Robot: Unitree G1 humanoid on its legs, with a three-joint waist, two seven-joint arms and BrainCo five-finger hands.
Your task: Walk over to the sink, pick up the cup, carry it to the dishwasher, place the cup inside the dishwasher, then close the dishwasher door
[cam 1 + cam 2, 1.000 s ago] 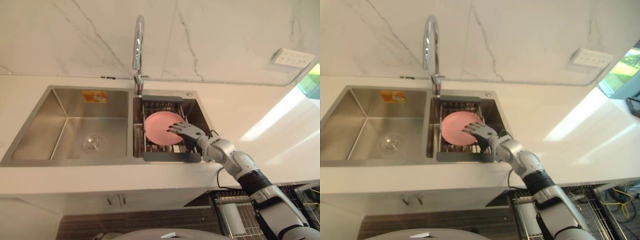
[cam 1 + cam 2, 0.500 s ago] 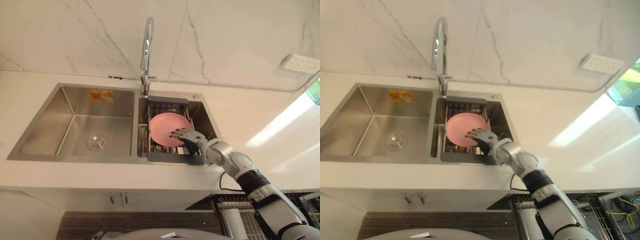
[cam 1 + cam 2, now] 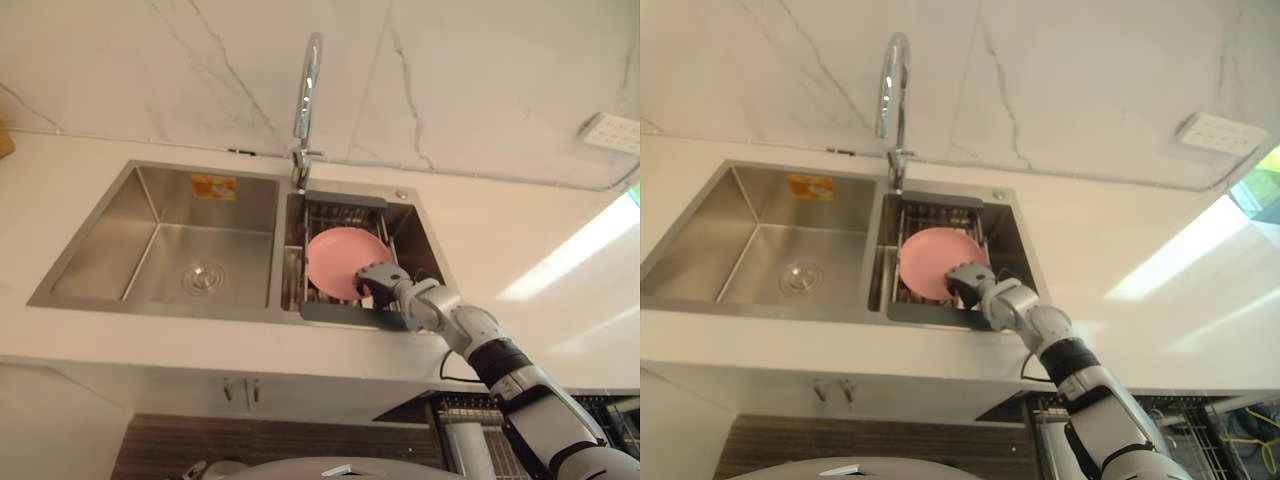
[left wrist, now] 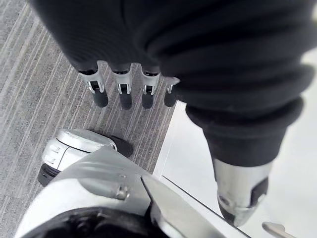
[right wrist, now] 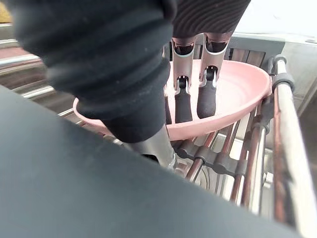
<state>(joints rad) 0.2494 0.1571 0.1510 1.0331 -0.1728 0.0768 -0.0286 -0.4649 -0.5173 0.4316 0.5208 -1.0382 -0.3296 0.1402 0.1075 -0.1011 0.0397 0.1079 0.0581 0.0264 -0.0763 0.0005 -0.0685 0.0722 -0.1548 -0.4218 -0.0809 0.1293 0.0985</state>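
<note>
Pink dish (image 3: 338, 260), earlier only touched, now pinched by right hand (image 3: 377, 282).

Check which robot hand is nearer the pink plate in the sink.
Right. The right robot hand pinches the pink plate in the sink rack, fingers inside it, thumb under its rim. The left robot hand hangs open over the floor.

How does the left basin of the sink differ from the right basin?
The left basin is wider than the right basin. The left basin shows its round drain; the right basin holds a wire rack with a pink dish, gripped by the right robot hand. Both are steel.
</note>
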